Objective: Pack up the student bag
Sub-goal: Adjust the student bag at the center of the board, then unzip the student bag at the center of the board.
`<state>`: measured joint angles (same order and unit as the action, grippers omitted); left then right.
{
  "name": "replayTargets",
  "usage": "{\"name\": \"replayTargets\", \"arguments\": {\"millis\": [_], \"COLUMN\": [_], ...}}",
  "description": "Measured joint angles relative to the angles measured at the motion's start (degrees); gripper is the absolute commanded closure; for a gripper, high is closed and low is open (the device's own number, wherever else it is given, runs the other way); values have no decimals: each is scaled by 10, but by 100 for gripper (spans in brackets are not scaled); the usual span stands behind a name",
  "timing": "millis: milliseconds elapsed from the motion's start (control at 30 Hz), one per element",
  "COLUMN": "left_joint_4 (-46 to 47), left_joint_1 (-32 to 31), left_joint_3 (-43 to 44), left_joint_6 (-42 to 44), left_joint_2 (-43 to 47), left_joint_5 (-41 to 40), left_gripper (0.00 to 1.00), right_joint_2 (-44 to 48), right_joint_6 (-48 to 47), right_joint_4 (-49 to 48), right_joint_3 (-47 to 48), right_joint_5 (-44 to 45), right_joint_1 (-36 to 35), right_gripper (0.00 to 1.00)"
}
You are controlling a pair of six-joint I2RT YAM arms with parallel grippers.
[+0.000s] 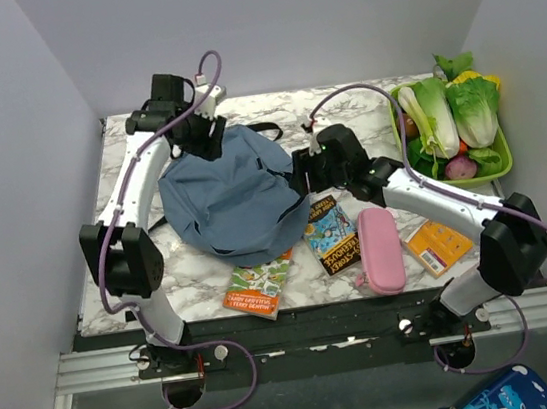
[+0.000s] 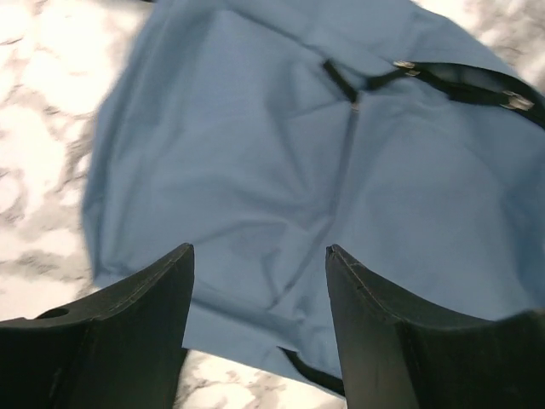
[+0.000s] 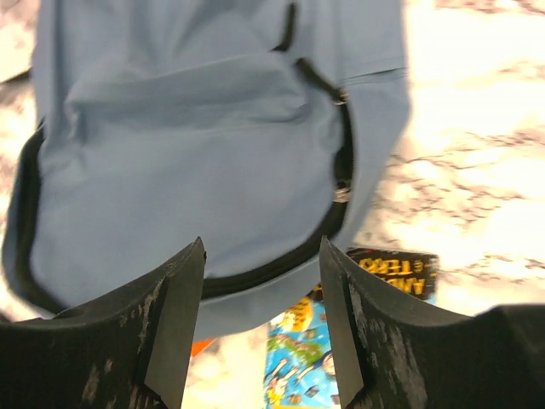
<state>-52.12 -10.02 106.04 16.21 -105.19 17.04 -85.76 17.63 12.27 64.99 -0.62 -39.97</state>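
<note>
The student bag (image 1: 233,200) lies slumped at centre-left of the marble table (image 1: 362,112). The left gripper (image 2: 258,251) hovers over its far edge, jaws spread, empty. The right gripper (image 3: 262,243) hovers at its right side, jaws spread, empty. A picture book (image 1: 331,235) lies at its near-right edge.

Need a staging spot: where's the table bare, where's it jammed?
Bare: far edge between the backpack and the vegetable tray; a smaller patch near-left, between backpack and green book. Jammed: near-right, where the comic book, pink pencil case, orange book and right arm crowd together.
</note>
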Motion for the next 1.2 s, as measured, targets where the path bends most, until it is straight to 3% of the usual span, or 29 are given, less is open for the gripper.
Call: {"name": "replayTargets", "arguments": {"millis": [133,333,500,900,1067,1200], "left_joint_4": [31,56,75,105,119,138], "left_joint_1": [-69,-187,-222,-293,-295,-298], "left_joint_3": [-104,-197,-208,-313,-311,-326], "left_joint_6": [-4,-24,-30,-33,-33,-37], "left_joint_2": [62,66,66,66,66,66], "left_joint_5": [16,29,29,-18,-30,-29], "left_gripper": [30,30,31,31,49,53], "right_joint_2": [-29,-81,-81,-84,-84,-73], "right_joint_6": [8,26,47,73,76,76], "right_joint_4": [-2,-11,-28,-63,-66,-66], "right_joint_3": [8,-15,-82,-123,-123,-122], "right_joint_5": [28,33,26,3,6,21], "right_joint_1": [38,51,50,50,50,54], "right_gripper": [41,54,63,65,64,64]}}
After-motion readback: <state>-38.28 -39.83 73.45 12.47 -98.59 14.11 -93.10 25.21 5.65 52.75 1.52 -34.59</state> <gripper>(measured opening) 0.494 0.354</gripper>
